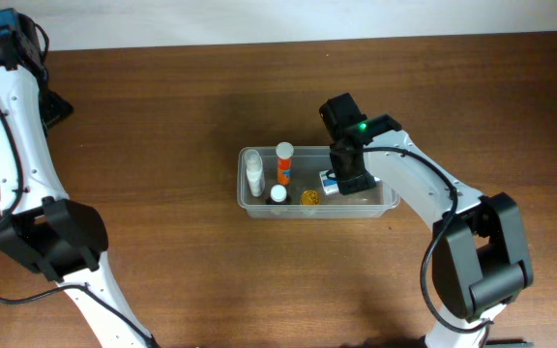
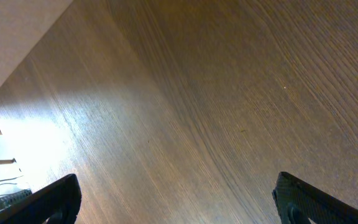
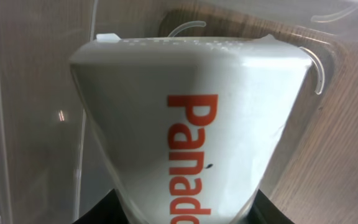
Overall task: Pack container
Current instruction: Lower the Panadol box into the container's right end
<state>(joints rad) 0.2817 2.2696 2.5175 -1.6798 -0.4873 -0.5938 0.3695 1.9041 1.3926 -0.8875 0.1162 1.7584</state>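
The clear plastic container [image 1: 309,213] sits mid-table. In it are a white bottle [image 1: 254,172], an orange bottle with a white cap [image 1: 283,162], a small white-capped bottle [image 1: 278,193] and a yellow item [image 1: 308,197]. My right gripper [image 1: 344,182] reaches into the container's right half and is shut on a white box [image 1: 328,181]. In the right wrist view the box [image 3: 191,93] shows orange "Panado" lettering, sits between my jaws [image 3: 182,214], and has the container's clear wall [image 3: 30,93] around it. My left gripper [image 2: 179,202] is open and empty over bare wood.
The left arm [image 1: 13,58] stands at the far left of the wooden table [image 1: 162,271], well away from the container. The table's back edge [image 1: 259,41] meets a white wall. The right arm's base [image 1: 477,261] is at the front right.
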